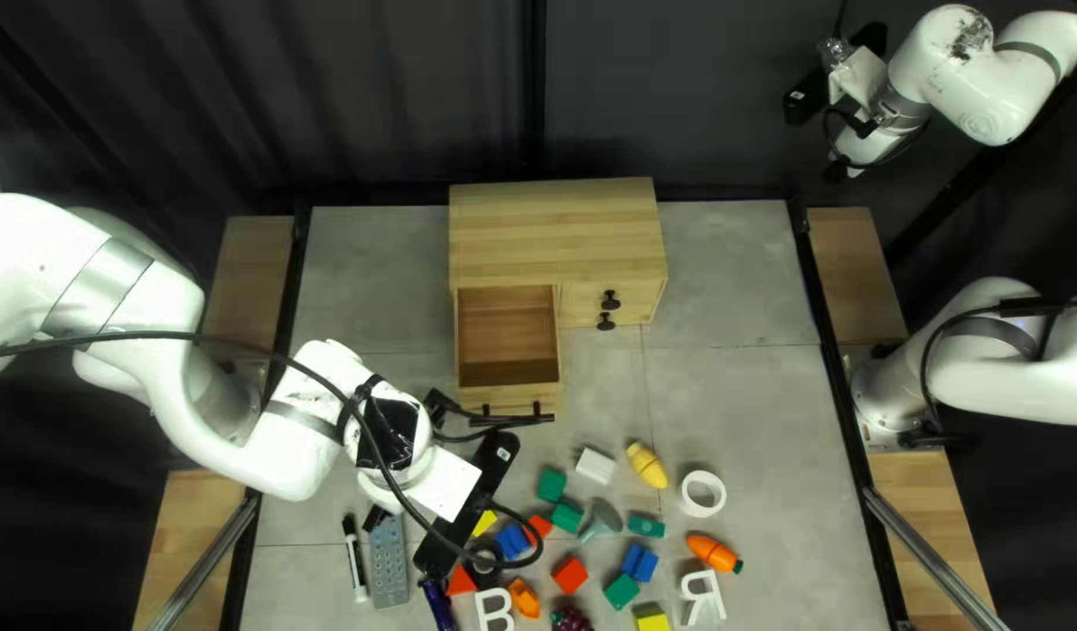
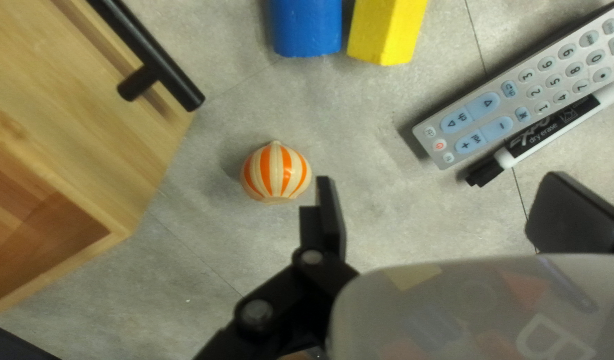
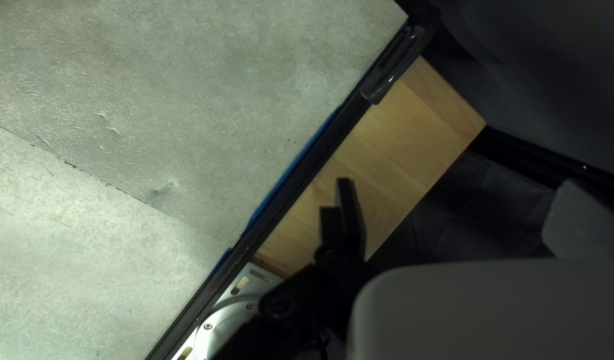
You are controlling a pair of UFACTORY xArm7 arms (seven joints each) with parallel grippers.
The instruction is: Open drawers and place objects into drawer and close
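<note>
**Drawer (image 1: 507,333) open at the wooden cabinet (image 1: 556,234), small objects scattered over the near part of the table (image 1: 760,432)**

The cabinet stands at the far side, and its left drawer is pulled out toward us. On the right, two round black knobs (image 1: 608,300) mark the closed fronts.

Our left gripper (image 1: 413,465) is low over the near left of the table, close to the drawer's front. Its fingers (image 2: 332,217) stand wide apart and have hold of nothing. A striped orange-and-cream ball (image 2: 275,175) sits on the table just beside the finger nearer the drawer, outside the gap, near the black bar handle (image 2: 150,57). To the left, a grey remote (image 1: 389,561) lies with a white marker (image 1: 355,561) beside it.

Our right gripper (image 1: 856,99) hangs high, beyond the far right of the table. Its fingers (image 3: 350,217) are also spread wide, with nothing in their grip. Ahead of them we see a wooden strip (image 3: 420,127) along the table's edge.

Near the middle and right lie a white block (image 1: 596,466), a yellow corn-shaped piece (image 1: 647,465), a white ring (image 1: 687,496) and an orange carrot (image 1: 711,552). Dark grapes (image 1: 571,621) lie at the near edge of our view, with coloured blocks (image 1: 570,575) around them.
</note>
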